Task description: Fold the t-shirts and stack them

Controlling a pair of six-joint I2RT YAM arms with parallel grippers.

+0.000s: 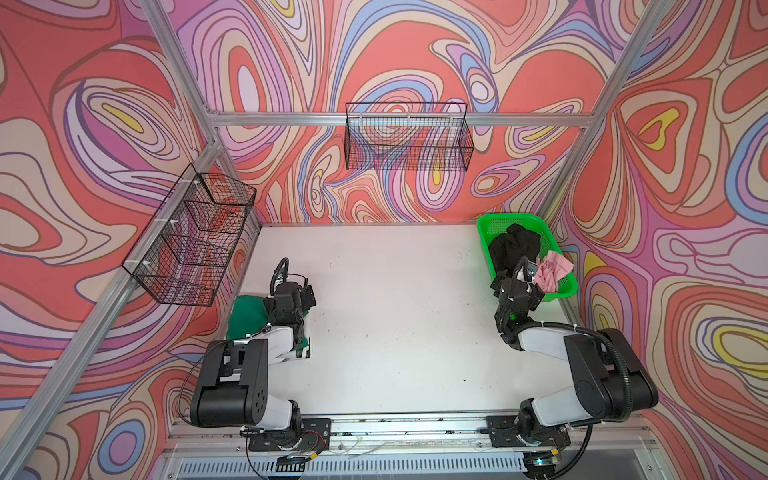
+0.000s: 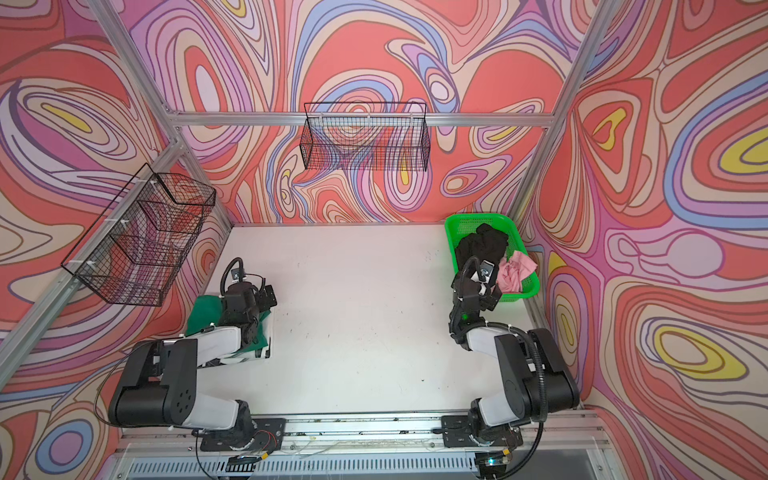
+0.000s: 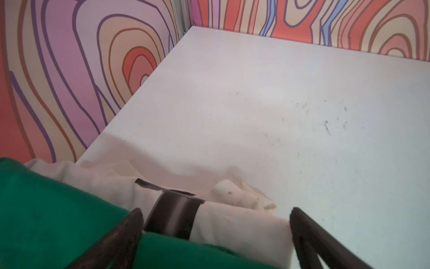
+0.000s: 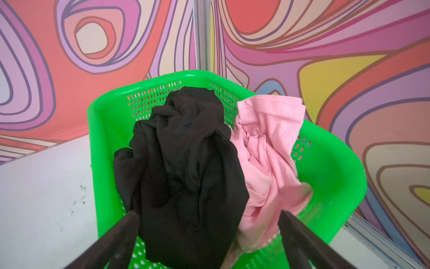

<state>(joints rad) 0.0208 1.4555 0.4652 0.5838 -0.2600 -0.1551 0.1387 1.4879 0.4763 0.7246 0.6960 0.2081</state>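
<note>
A folded dark green t-shirt [image 1: 245, 318] [image 3: 58, 221] lies on a white t-shirt [image 3: 232, 223] with black marks at the table's left edge. My left gripper [image 3: 215, 209] hovers open just over this pile, its fingers either side of the white cloth and not closed on it; in a top view the left gripper [image 1: 306, 298] sits at the pile's far right corner. A crumpled black t-shirt [image 4: 186, 151] [image 1: 515, 247] and a pale pink t-shirt [image 4: 267, 144] [image 1: 552, 270] fill the green basket [image 4: 337, 167]. My right gripper [image 4: 208, 212] is open above the basket's near end.
The green basket [image 1: 490, 224] stands in the back right corner of the white table [image 1: 395, 311]. Black wire baskets hang on the back wall [image 1: 409, 137] and the left wall [image 1: 191, 237]. The arms' mounting rail [image 1: 407, 428] runs along the front edge.
</note>
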